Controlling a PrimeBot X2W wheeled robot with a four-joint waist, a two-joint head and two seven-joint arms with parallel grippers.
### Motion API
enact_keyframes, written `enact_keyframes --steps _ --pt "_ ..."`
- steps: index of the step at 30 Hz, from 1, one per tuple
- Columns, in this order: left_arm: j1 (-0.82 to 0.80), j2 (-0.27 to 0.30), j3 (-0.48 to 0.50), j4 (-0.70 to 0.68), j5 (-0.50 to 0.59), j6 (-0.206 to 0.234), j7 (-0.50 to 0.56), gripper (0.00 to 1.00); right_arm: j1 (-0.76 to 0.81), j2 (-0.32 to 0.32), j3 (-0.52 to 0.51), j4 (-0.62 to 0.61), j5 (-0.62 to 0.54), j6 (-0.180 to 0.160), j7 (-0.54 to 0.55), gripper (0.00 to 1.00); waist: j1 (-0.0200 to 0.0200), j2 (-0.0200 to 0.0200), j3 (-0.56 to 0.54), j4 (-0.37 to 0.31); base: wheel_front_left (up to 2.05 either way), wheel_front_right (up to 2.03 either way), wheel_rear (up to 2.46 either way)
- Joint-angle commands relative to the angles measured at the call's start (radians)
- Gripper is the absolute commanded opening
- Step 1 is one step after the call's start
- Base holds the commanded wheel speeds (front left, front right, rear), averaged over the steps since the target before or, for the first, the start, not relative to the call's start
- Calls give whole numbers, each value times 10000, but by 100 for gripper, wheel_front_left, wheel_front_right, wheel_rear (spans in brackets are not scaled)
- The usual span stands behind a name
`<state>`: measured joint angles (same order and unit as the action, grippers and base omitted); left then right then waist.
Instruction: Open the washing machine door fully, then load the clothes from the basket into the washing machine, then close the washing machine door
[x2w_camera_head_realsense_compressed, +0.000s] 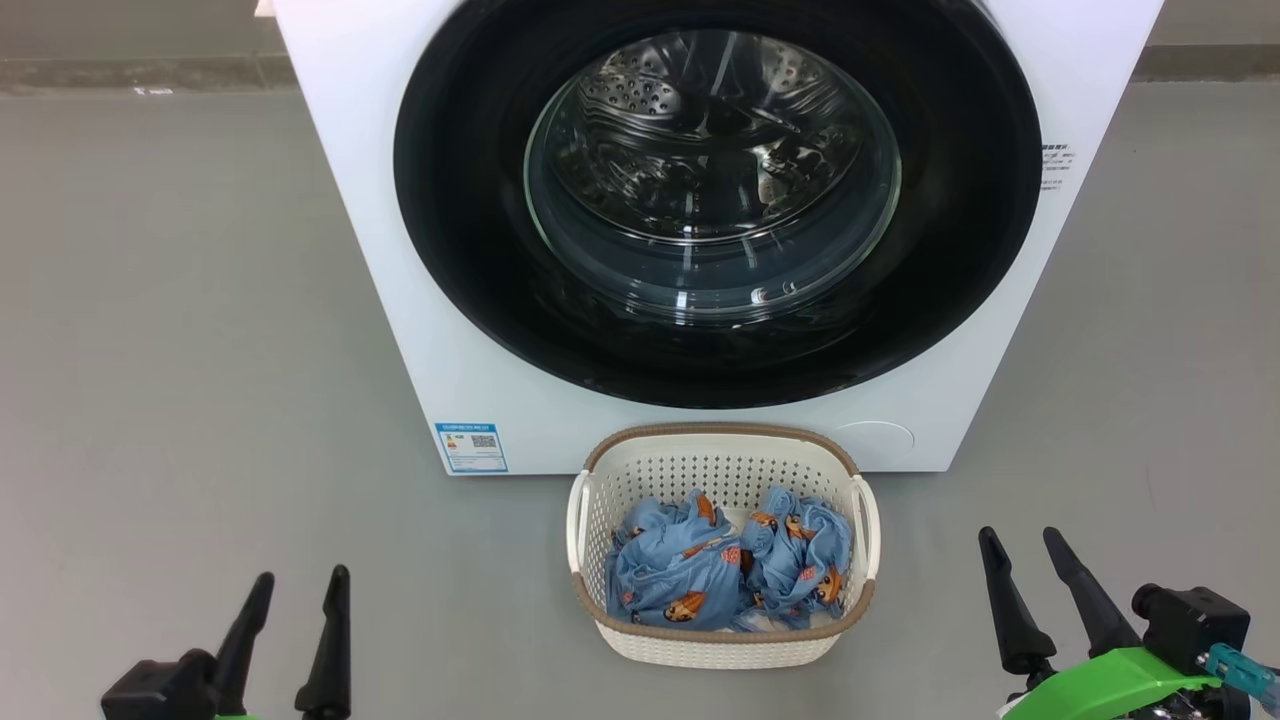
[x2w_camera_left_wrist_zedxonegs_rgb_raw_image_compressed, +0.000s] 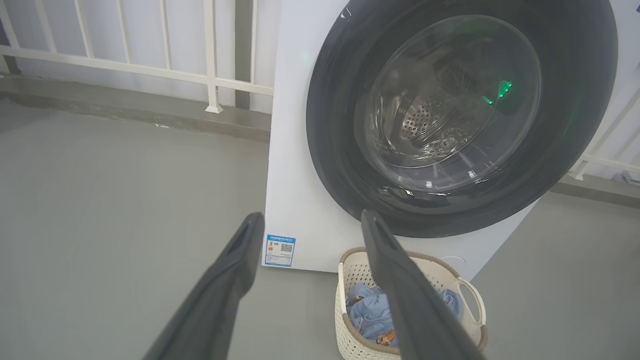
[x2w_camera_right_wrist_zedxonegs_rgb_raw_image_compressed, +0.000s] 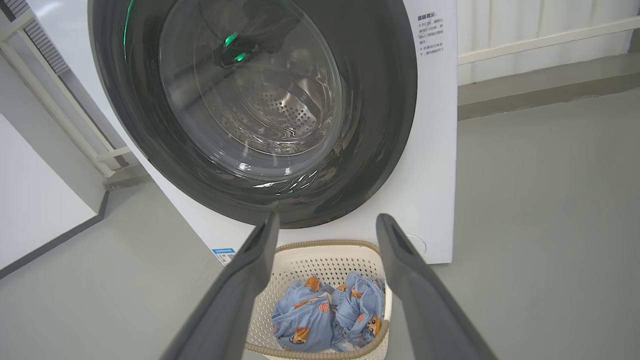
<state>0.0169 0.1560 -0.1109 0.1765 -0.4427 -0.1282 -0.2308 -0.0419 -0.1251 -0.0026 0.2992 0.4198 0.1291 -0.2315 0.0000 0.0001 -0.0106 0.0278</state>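
The white washing machine (x2w_camera_head_realsense_compressed: 380, 250) stands straight ahead, its round black-rimmed door (x2w_camera_head_realsense_compressed: 470, 250) shut against the front; the steel drum shows through the glass. On the floor right before it sits the cream basket (x2w_camera_head_realsense_compressed: 720, 645) with the light blue printed clothes (x2w_camera_head_realsense_compressed: 720, 575) piled inside. My left gripper (x2w_camera_head_realsense_compressed: 300, 590) is open at the lower left, well left of the basket. My right gripper (x2w_camera_head_realsense_compressed: 1025, 545) is open at the lower right, equally clear of it. Both wrist views show the door (x2w_camera_left_wrist_zedxonegs_rgb_raw_image_compressed: 330, 130) (x2w_camera_right_wrist_zedxonegs_rgb_raw_image_compressed: 385, 115) shut and the clothes (x2w_camera_left_wrist_zedxonegs_rgb_raw_image_compressed: 367, 315) (x2w_camera_right_wrist_zedxonegs_rgb_raw_image_compressed: 325, 312) in the basket (x2w_camera_left_wrist_zedxonegs_rgb_raw_image_compressed: 345, 340) (x2w_camera_right_wrist_zedxonegs_rgb_raw_image_compressed: 325, 257).
Grey floor (x2w_camera_head_realsense_compressed: 180, 350) spreads to both sides of the machine. A white railing (x2w_camera_left_wrist_zedxonegs_rgb_raw_image_compressed: 150, 65) on a low kerb runs behind it. A blue label sticker (x2w_camera_head_realsense_compressed: 471, 447) marks the machine's lower left corner. A white wall panel (x2w_camera_right_wrist_zedxonegs_rgb_raw_image_compressed: 35, 200) stands off to one side.
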Motion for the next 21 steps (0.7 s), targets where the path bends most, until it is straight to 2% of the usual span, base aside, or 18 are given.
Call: enact_keyframes --steps 1,6,21 --pt "-231 278 293 -313 306 -24 -181 100 -100 -138 217 -314 -347 15 -174 100 0 -1 7 0 0 0 0" --pt "-221 351 241 -345 630 -25 -310 100 -66 -147 207 -360 -808 16 -302 100 0 -1 31 -21 0 0 0" --pt "-241 352 314 -223 399 -25 -310 100 81 -6 -299 -399 -911 16 -302 100 0 -1 129 -90 0 0 0"
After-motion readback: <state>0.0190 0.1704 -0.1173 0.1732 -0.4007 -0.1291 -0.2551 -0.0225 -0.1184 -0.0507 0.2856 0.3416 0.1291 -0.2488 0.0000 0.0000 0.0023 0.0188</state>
